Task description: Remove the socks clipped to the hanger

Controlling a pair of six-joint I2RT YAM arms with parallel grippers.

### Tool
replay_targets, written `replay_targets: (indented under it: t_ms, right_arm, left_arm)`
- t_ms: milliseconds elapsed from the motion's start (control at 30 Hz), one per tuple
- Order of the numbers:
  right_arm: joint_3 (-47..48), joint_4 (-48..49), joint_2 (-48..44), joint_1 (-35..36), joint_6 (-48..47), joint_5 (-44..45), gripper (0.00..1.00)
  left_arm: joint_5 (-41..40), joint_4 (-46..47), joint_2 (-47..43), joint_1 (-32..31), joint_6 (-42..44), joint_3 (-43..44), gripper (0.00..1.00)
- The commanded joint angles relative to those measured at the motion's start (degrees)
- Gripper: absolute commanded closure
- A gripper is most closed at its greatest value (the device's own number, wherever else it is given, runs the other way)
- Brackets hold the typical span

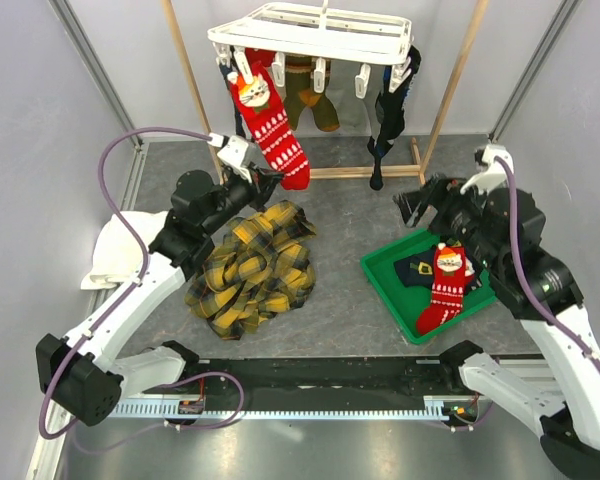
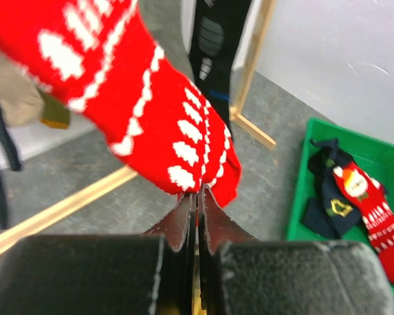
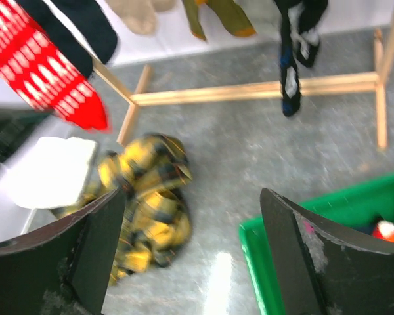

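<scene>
The white slatted hanger [image 1: 310, 35] hangs at the back with socks clipped under it. A red sock [image 1: 275, 135] with white patterns hangs at its left. My left gripper [image 1: 265, 178] is shut on the toe of the red sock [image 2: 151, 118], and the jaws [image 2: 198, 195] pinch the lower edge of the fabric. Olive and tan socks [image 1: 315, 100] hang in the middle and a black sock [image 1: 388, 125] at the right end. My right gripper [image 1: 415, 205] is open and holds nothing, hovering [image 3: 194, 193] over the floor beside the green tray.
A green tray [image 1: 385, 285] at the right holds a red Santa sock [image 1: 445, 290] and a navy one. A yellow-black plaid cloth [image 1: 255, 265] lies in the middle and a white towel [image 1: 115, 250] at the left. The wooden pole frame [image 1: 450, 90] stands around the hanger.
</scene>
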Motion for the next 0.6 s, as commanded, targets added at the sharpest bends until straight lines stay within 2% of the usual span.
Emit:
replay_targets:
  t_ms: [0,133,333,467,567]
  right_arm:
    - [9.7,3.9,5.6,0.0,0.9,-2.3,0.11]
    - [18.4,5.2,10.8,0.2,2.9,-3.5,0.16]
    - [24.5,11.6,17.1,4.4,1.6,-2.2,0.21]
    - [20.5,19.0,19.5,11.1,-5.9,-4.7,0.17]
    - [14.6,24.0,19.5,12.5,-6.9,-8.3,0.16]
  left_arm:
    - [-1.5,3.3,-1.9,-4.0,0.8,-1.1,0.98]
    - [-3.9,3.4,-1.7,-7.2,2.5,-1.0,0.98]
    - [-3.9,3.9,-1.9,-8.8,2.6,-0.8,0.98]
    - [-0.1,4.0,-1.9,-9.0,0.0,-0.5,0.98]
    - [2.8,4.0,-2.7,-8.9,-2.4,-0.4,0.98]
